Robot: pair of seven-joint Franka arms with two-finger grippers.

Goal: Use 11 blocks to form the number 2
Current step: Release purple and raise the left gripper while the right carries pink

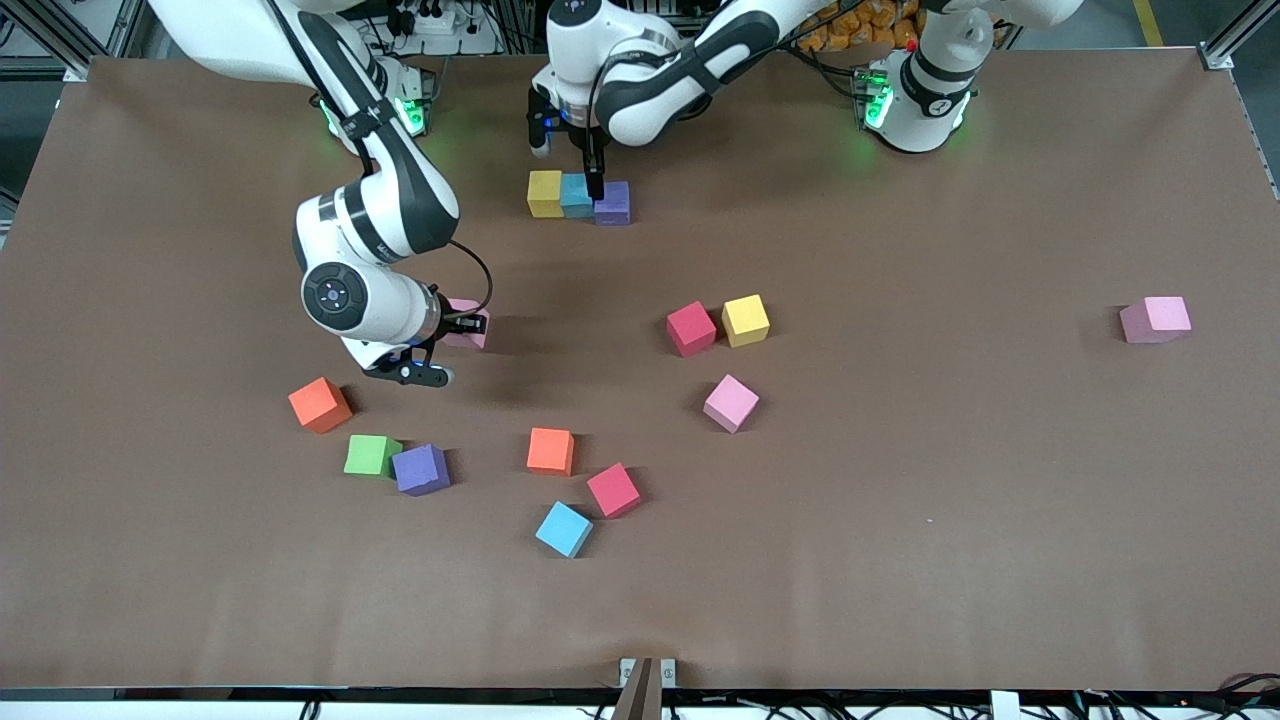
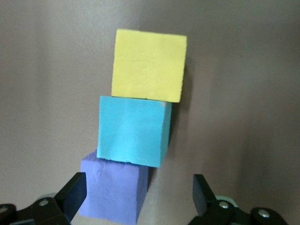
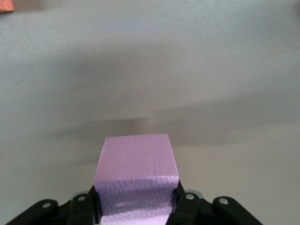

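A: What lies nearest the front camera?

B: A light blue block (image 1: 564, 529), with a red block (image 1: 613, 490) and an orange block (image 1: 551, 451) just past it. Toward the right arm's end sit a purple block (image 1: 421, 469) touching a green block (image 1: 372, 455), then another orange block (image 1: 320, 404).

A: And farther in?

B: A pink block (image 1: 731, 403) lies alone; farther still, a second red block (image 1: 691, 329) sits beside a yellow block (image 1: 746, 320). A lone pink block (image 1: 1156, 320) rests well apart, toward the left arm's end.

A: Where is the right gripper?

B: The right gripper (image 1: 462, 328) hangs over bare table above the orange and green blocks, its fingers clamped on a pink cube (image 3: 136, 183) that sits squarely between them.

A: And the number 2?

B: Only its first row stands, farthest from the camera: yellow cube (image 2: 149, 64), blue cube (image 2: 133, 130) and purple cube (image 2: 112, 191), touching in a slightly uneven line. The left gripper (image 2: 138, 194) is low over the purple end, jaws spread wide, one finger (image 2: 74, 191) just beside that cube, the other finger (image 2: 202, 191) over bare table.
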